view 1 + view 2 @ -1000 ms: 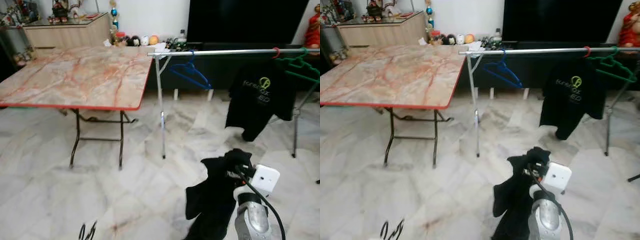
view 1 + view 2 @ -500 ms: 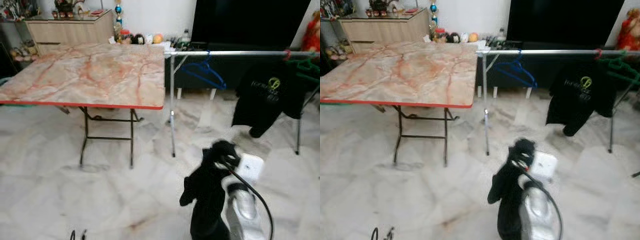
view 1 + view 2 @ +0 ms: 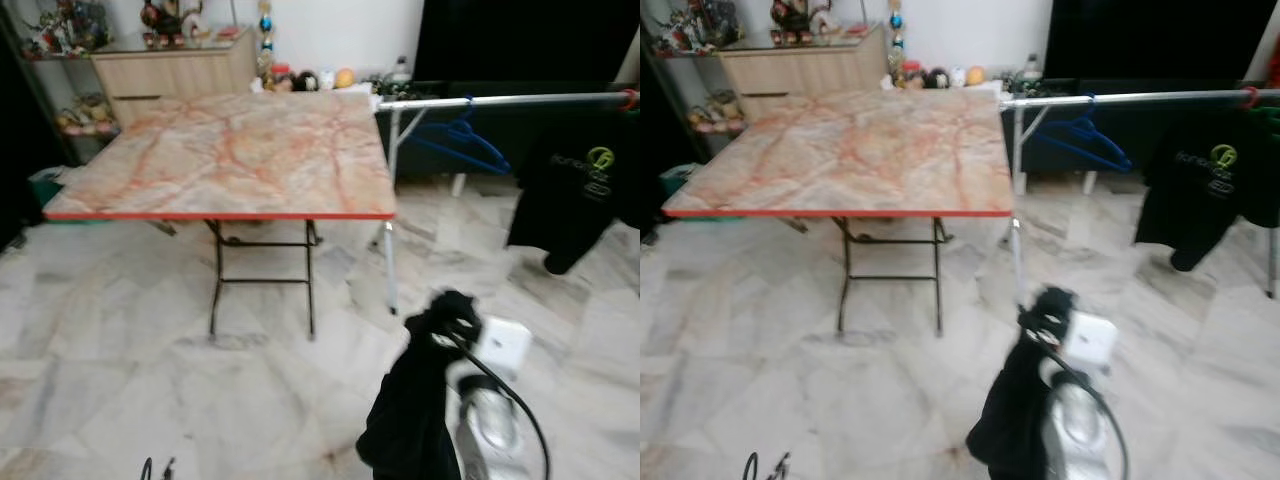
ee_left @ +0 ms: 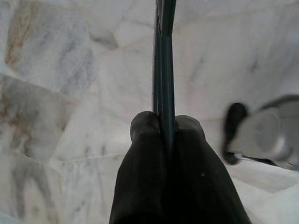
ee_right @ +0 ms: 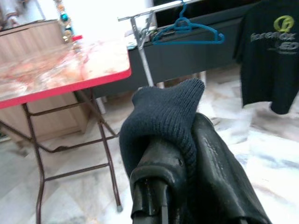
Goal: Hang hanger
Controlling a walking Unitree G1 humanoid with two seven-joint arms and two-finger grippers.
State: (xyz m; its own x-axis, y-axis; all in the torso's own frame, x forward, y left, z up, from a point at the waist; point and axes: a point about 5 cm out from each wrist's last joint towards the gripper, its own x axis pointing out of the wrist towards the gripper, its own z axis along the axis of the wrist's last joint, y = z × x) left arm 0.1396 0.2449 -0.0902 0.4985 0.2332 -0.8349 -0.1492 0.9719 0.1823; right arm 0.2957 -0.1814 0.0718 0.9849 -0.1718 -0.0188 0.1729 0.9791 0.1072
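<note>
Across the marble floor point(image 3: 100, 380) stands a folding table point(image 3: 230, 150) with a red-edged top, and beside it a metal clothes rail point(image 3: 500, 100) carrying a black T-shirt point(image 3: 575, 190) and a blue hanger point(image 3: 455, 140). Low down, the right gripper point(image 5: 182, 154) pinches a dark knitted garment point(image 3: 420, 400) that droops floorward. The left gripper point(image 4: 163, 128) is pressed onto a thin dark hanger point(image 4: 163, 56), its long axis running straight out past the fingertips.

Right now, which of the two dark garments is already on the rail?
The black T-shirt with the green logo, hanging from the metal rail beside the blue hanger. The other, a dark knit garment, is in the right claw.
</note>
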